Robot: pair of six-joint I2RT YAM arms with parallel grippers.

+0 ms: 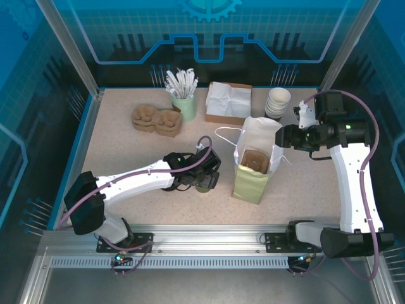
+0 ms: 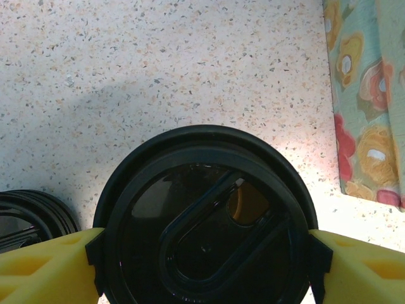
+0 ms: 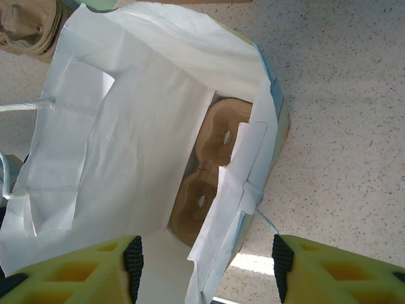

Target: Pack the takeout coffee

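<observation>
The takeout coffee, an olive-sided cup with a round black lid, stands on the table just left of the paper bag. My left gripper is shut on it, and in the left wrist view its yellow fingers press the cup's two sides. The bag stands upright and open with a brown cardboard carrier inside. My right gripper is open at the bag's top right rim, with the bag's wall loose between its jaws.
A low pile of black lids sits close to the cup's left. Along the back are brown cardboard carriers, a green cup of white sticks, a box of white napkins and stacked white cups.
</observation>
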